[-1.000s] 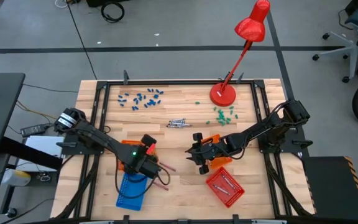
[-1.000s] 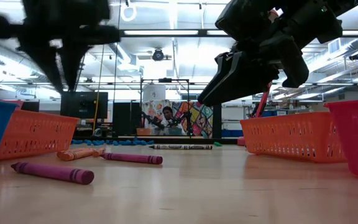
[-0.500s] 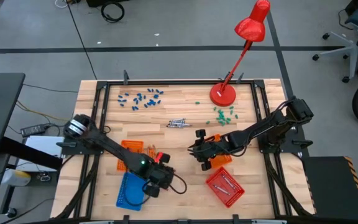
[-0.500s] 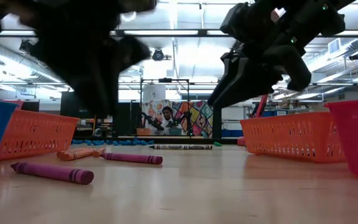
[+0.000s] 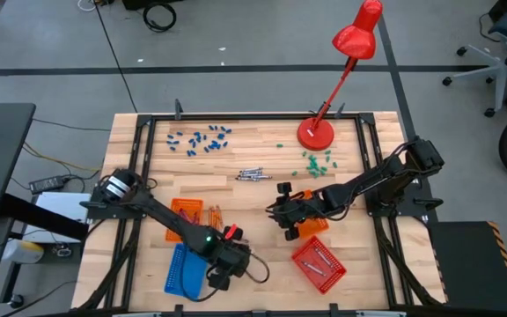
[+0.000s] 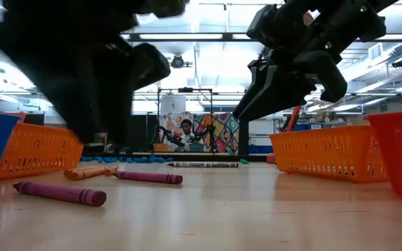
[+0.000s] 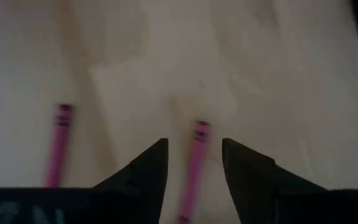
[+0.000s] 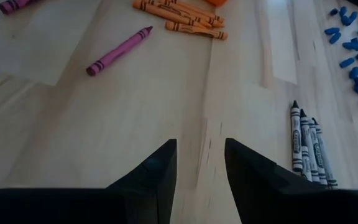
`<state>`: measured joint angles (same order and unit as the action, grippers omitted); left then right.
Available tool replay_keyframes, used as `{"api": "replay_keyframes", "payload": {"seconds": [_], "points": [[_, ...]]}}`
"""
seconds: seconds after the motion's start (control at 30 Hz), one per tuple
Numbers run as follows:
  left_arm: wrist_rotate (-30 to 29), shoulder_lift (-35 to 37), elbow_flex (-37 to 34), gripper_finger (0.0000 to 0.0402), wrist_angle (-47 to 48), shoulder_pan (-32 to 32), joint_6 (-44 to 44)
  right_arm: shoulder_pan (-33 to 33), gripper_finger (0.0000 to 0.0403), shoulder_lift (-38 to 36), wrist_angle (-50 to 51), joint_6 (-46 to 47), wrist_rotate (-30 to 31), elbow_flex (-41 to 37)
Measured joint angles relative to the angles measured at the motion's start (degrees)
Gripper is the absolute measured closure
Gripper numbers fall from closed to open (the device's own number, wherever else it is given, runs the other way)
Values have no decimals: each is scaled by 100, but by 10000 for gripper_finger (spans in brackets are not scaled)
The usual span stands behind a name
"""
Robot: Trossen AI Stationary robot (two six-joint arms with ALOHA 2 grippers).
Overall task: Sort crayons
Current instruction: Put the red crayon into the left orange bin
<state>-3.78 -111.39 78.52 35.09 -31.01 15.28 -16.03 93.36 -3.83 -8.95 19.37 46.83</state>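
Even overhead light falls on the counter (image 5: 262,189), with soft shadows under the arms. In the low view, bright ceiling strips glare behind the left arm (image 6: 89,63), which is motion-blurred. The left wrist view is dim and soft, its pink crayon (image 7: 194,155) smeared.

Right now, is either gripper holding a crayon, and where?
Neither. The left gripper is open, straddling a pink crayon on the table; the right gripper is open and empty.

This was a robotics lab or workshop. A pale wooden worktable (image 5: 253,189) in a black metal frame stood on a grey concrete floor (image 5: 236,35), with wheeled office chairs (image 5: 487,53) at the far right. Long ceiling strip lights (image 6: 194,36) and a colourful mural (image 6: 218,132) showed behind.
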Motion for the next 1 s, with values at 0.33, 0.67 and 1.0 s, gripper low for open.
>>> {"api": "replay_keyframes", "payload": {"seconds": [0.33,0.67,1.0], "points": [[-430,0,-11,251,338,-358,215,4,264,-2,-83,26,-105,0],[-547,-409,38,253,390,-392,264,2,264,-4,-156,31,-106,0],[-437,-511,87,266,499,-386,433,2,264,-4,-210,31,-106,0]]}}
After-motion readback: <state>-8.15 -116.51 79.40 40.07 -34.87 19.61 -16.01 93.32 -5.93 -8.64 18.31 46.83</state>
